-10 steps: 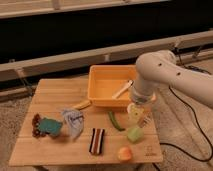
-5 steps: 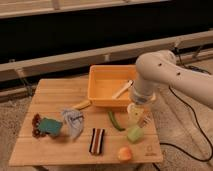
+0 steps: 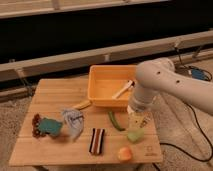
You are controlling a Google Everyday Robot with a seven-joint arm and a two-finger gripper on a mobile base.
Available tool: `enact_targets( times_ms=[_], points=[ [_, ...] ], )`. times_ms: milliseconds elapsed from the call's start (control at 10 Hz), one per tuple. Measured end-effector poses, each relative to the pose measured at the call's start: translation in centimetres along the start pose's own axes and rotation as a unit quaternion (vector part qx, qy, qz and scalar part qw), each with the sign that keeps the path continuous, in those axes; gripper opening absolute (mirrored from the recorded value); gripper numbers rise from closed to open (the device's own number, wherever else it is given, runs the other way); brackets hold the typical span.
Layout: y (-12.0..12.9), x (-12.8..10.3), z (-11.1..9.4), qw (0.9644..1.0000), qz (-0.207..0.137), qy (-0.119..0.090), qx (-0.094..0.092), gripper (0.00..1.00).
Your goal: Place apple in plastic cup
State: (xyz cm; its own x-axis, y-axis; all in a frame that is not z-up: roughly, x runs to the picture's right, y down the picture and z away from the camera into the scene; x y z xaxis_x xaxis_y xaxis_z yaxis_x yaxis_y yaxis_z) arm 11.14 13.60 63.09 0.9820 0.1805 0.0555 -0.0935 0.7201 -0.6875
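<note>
The apple is a small orange-yellow fruit lying near the table's front edge, right of centre. A small pale green plastic cup stands just behind and to the right of it. My gripper hangs from the white arm, directly above and behind the cup and high over it. The apple is apart from the gripper, well below it to the front left. A long green pepper lies left of and below the gripper.
A yellow bin with a white utensil in it stands at the table's back. A dark striped packet, a crumpled bag, a teal item and a yellow piece lie to the left. The table edge is near the apple.
</note>
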Motion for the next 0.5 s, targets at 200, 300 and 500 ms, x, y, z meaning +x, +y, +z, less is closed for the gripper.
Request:
enact_targets(
  times_ms=[200, 300, 500],
  points=[
    [2.6, 0.4, 1.8, 0.9999, -0.009, 0.002, -0.007, 0.80],
    [3.6, 0.9, 3.4, 0.9998, -0.018, 0.004, -0.011, 0.80],
    [5.1, 1.3, 6.5, 0.9991, -0.033, 0.005, -0.024, 0.80]
  ],
)
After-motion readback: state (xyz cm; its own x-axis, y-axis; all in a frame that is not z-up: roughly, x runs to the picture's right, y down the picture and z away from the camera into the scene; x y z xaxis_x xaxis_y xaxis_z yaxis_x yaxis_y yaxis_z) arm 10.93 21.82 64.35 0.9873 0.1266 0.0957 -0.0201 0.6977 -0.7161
